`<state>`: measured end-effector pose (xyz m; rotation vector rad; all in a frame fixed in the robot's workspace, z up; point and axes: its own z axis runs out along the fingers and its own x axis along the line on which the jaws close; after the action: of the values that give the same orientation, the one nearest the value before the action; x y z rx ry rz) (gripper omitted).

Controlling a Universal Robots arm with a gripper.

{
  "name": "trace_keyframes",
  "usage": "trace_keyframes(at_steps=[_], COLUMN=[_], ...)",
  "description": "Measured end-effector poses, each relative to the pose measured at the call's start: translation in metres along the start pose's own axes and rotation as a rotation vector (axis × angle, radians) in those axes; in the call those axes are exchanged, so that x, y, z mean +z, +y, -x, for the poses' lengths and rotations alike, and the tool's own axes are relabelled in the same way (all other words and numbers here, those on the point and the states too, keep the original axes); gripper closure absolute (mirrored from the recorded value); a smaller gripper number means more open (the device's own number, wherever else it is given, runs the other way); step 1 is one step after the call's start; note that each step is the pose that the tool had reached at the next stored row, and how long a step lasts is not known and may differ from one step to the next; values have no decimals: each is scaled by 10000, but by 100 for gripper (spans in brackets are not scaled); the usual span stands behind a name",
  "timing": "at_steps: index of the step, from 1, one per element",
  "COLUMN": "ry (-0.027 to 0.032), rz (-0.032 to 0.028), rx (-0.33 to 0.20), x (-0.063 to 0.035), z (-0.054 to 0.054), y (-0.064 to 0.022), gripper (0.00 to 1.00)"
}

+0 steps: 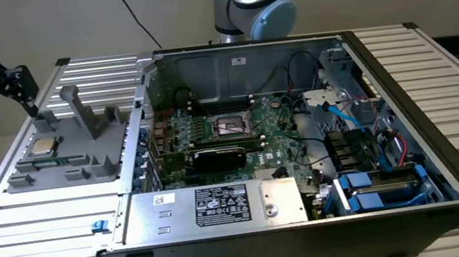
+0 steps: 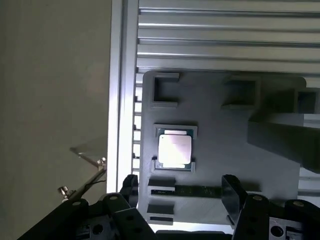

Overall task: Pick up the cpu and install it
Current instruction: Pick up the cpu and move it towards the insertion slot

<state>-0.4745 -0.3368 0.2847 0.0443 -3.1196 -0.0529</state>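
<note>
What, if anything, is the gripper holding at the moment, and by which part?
Nothing. The gripper is open and empty, clear of the cpu, which lies in its grey holder.

The slatted metal table (image 1: 437, 85) carries a grey holder (image 1: 85, 153) and, just beside it, an open computer case (image 1: 312, 245).

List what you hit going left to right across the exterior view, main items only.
Open gripper → cpu in its grey holder → motherboard socket → blue drive caddies. Graphics card left out: it overlaps the socket.
</note>
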Motion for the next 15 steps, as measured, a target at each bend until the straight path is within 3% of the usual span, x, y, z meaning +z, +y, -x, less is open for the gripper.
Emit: trace_keyframes(at_steps=[15], ry=[-23], rz=[13], rx=[80], x=[272], z=[7], y=[-24], gripper=[23])
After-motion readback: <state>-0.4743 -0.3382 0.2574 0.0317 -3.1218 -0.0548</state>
